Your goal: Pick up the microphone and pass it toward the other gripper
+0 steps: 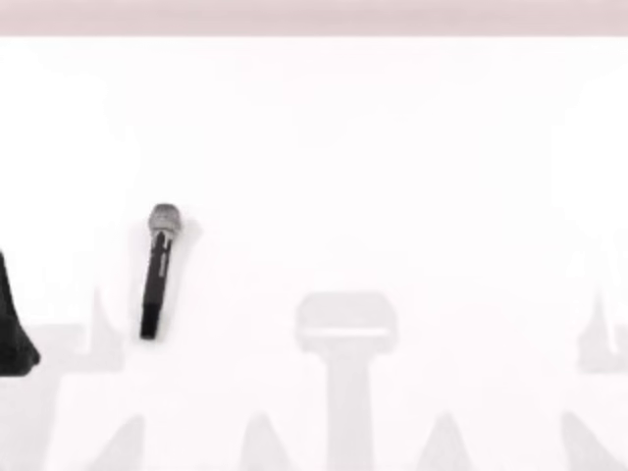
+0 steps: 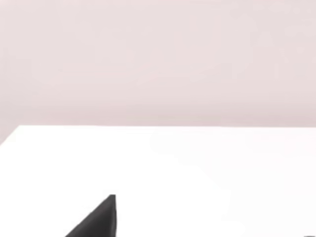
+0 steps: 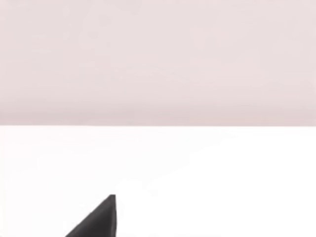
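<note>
The microphone point(image 1: 157, 275) lies flat on the white table point(image 1: 392, 177) at the left, with its grey mesh head toward the far side and its black handle toward the near side. My left gripper point(image 1: 14, 339) shows only as a black shape at the left edge, a short way left of the handle's end and apart from it. In the left wrist view one black fingertip of the left gripper point(image 2: 211, 217) shows over bare table. The right gripper point(image 3: 207, 222), the other gripper, is out of the top view. One black fingertip point(image 3: 106, 219) shows, with nothing beside it. Neither wrist view shows the microphone.
Pale grey shadows lie along the table's near side, among them a T-shaped one point(image 1: 345, 334) at the middle. The table's far edge point(image 1: 314, 37) meets a pinkish backdrop.
</note>
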Tool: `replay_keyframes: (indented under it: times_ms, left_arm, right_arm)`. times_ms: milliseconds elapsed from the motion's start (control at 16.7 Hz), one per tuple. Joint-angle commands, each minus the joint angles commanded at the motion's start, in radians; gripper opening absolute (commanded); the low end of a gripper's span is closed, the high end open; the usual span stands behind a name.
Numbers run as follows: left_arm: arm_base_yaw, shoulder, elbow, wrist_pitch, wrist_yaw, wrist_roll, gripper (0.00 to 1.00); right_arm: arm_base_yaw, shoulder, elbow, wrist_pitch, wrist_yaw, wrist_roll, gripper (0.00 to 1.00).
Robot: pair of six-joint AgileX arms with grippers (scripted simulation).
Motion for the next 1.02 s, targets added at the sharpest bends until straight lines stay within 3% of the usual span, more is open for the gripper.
replay_keyframes:
  times_ms: [240, 480, 1020]
  left_arm:
    - [-0.008, 0.031, 0.030, -0.021, 0.000, -0.007, 1.00]
    - [-0.048, 0.219, 0.197, -0.138, -0.006, -0.044, 1.00]
    - [-0.194, 1.104, 0.787, -0.594, -0.033, -0.176, 1.00]
  right_arm:
    - [0.000, 0.000, 0.000, 0.000, 0.000, 0.000, 1.00]
    - [0.000, 0.000, 0.000, 0.000, 0.000, 0.000, 1.00]
    - [0.000, 0.000, 0.000, 0.000, 0.000, 0.000, 1.00]
